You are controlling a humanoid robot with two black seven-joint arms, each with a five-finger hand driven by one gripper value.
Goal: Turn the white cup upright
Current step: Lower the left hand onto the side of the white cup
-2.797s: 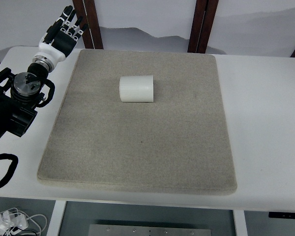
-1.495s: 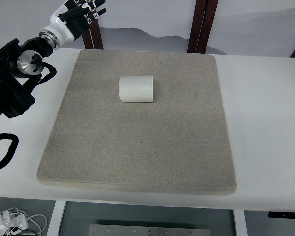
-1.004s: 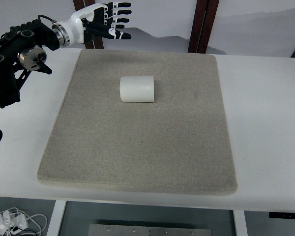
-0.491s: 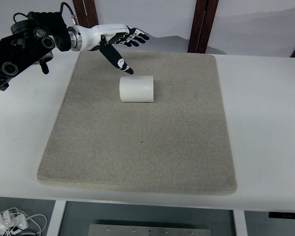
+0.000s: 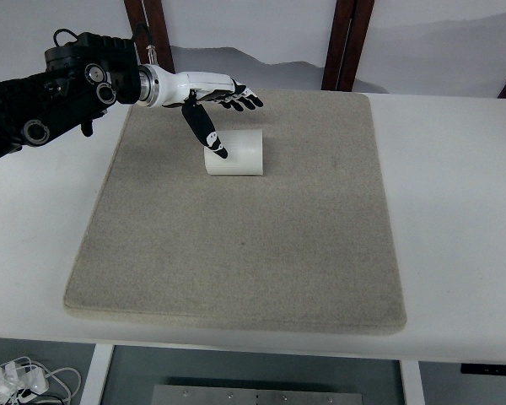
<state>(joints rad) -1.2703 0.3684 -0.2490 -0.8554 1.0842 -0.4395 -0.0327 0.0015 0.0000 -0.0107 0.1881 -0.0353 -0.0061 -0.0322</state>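
A white ribbed cup [image 5: 238, 153] lies on its side on the grey mat [image 5: 236, 245], in the mat's far half. My left hand [image 5: 222, 110] reaches in from the upper left and hovers over the cup's far left end. Its fingers [image 5: 244, 97] are spread toward the right above the cup, and the thumb points down in front of the cup's left end. The hand is open and holds nothing. Whether the thumb touches the cup I cannot tell. The right arm does not show.
The mat lies on a white table [image 5: 455, 194]. Two dark wooden posts [image 5: 346, 42] stand behind the table's far edge, with another [image 5: 148, 29] at the right. White cables [image 5: 21, 380] lie on the floor at the lower left.
My left arm has swung from the table's left side across the far edge and down toward the cup. The hand turned, thumb now hanging at the cup's left end. The cup has not moved.
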